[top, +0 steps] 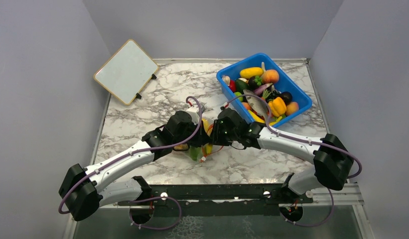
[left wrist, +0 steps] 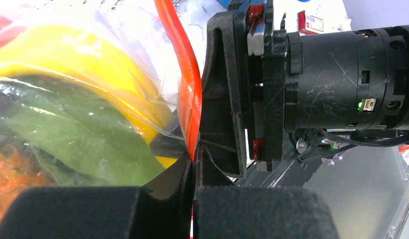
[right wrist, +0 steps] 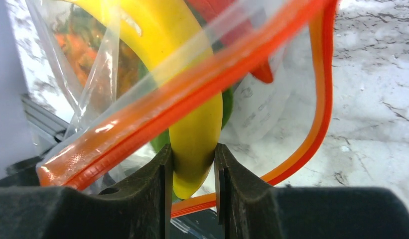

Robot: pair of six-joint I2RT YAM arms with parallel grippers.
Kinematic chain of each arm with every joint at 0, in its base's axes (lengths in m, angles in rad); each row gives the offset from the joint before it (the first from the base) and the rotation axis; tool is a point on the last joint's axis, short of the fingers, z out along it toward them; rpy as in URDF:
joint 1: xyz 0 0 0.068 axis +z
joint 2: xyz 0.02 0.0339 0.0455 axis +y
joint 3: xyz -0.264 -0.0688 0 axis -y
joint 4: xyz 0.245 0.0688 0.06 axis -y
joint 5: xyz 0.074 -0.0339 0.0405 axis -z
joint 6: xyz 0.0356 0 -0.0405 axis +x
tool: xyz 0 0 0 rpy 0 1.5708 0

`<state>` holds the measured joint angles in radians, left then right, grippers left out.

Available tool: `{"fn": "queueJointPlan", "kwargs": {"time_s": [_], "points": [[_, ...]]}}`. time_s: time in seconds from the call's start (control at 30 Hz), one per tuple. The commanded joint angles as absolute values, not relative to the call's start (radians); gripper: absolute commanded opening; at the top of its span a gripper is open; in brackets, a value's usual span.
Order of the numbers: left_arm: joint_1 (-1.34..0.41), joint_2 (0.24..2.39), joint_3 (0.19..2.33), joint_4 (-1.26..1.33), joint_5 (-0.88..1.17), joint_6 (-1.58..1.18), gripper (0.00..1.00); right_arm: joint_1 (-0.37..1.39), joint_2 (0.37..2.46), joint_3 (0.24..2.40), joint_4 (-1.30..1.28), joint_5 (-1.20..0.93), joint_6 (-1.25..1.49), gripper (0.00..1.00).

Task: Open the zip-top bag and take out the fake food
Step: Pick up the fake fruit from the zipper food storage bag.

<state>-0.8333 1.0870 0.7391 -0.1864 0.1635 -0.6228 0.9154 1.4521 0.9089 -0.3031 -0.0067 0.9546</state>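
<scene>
The clear zip-top bag [top: 204, 145] lies mid-table between both grippers, its mouth open. In the left wrist view my left gripper [left wrist: 195, 157] is shut on the red-orange zip strip [left wrist: 186, 74]. Behind the plastic there show a yellow banana [left wrist: 77, 55] and a green leaf [left wrist: 68, 129]. In the right wrist view my right gripper [right wrist: 193, 162] reaches into the bag's mouth and is shut on the tip of the banana [right wrist: 192, 109]. The zip strip [right wrist: 322, 99] loops around it. An orange piece [right wrist: 80, 50] and a red piece [right wrist: 262, 72] sit deeper in the bag.
A blue bin [top: 298, 88] full of toy fruit and vegetables stands at the back right. A small whiteboard [top: 126, 71] leans at the back left. The marble tabletop [top: 152, 104] is walled by grey panels on three sides.
</scene>
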Motion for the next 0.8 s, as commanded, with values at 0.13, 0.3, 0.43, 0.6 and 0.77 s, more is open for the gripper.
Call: {"fn": "queueJointPlan", "kwargs": {"time_s": [0.13, 0.3, 0.43, 0.6, 0.77], "points": [[-0.838, 1.077, 0.748, -0.170, 0.134, -0.622, 0.00, 0.920, 1.479, 1.038, -0.577, -0.070, 0.732, 0.18], [-0.838, 1.084, 0.747, -0.170, 0.132, -0.613, 0.00, 0.920, 1.460, 1.056, -0.641, -0.127, 0.654, 0.20], [-0.838, 1.084, 0.746, -0.169, 0.137, -0.617, 0.00, 0.920, 1.473, 1.088, -0.757, -0.056, 0.626, 0.20], [-0.838, 1.087, 0.747, -0.166, 0.148, -0.610, 0.00, 0.919, 1.455, 1.101, -0.789, 0.041, 0.651, 0.20], [-0.837, 1.116, 0.750, -0.157, 0.199, -0.610, 0.00, 0.919, 1.469, 1.155, -0.810, 0.102, 0.691, 0.20]]}}
